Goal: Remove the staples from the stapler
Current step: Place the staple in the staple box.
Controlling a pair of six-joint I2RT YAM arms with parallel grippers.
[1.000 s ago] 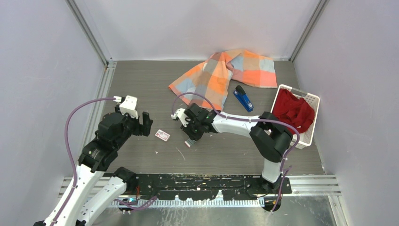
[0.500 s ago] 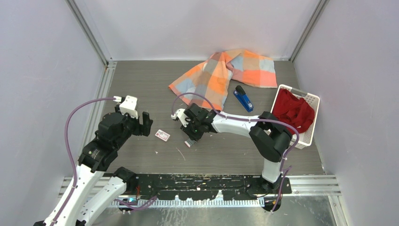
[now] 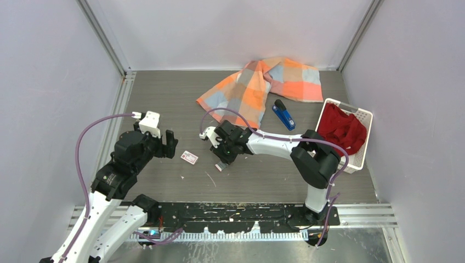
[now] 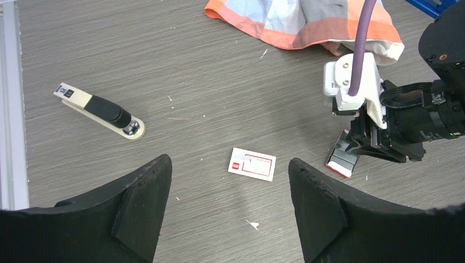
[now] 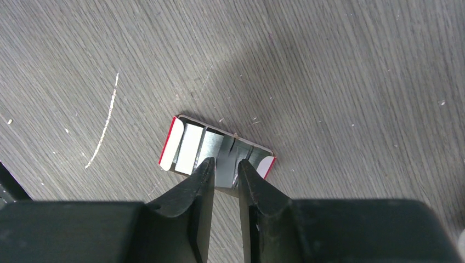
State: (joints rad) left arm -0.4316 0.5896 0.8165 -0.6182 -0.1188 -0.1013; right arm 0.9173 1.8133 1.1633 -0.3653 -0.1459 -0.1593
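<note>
1. While the right arm's fingers [image 5: 197, 186] hang low over the middle of the table [image 3: 164, 93], we see them held only a narrow slit apart. Their tips are down on a small open box [image 5: 170, 141] with red ends.
2. Inside that box lie the staples [image 5: 214, 145], silver-grey strips set side by side. We cannot tell whether the fingers pinch one of them or merely touch it.
3. We find the blue stapler [image 3: 284, 114] lying flat toward the far right of the table. It is just beside the hem of an orange-and-blue checked cloth [image 3: 263, 82] and close to the right arm's forearm.
4. To the right of the blue stapler stands a white basket [image 3: 363, 116] with a red cloth [image 3: 342, 129] heaped in it.
5. We see the left arm's fingers [image 4: 142, 203] spread wide and holding nothing, poised above the left side of the table.
6. Framed between those spread fingers in the left wrist view is a white-and-red packet [image 4: 252, 163]. It lies flat on the table, near the box but apart from it.
7. In the same view we spot a cream-and-black stapler [image 4: 100, 111] lying on the table off to the left, well apart from the packet.
8. We note fine pale scraps scattered over the grey wood grain around the box.
</note>
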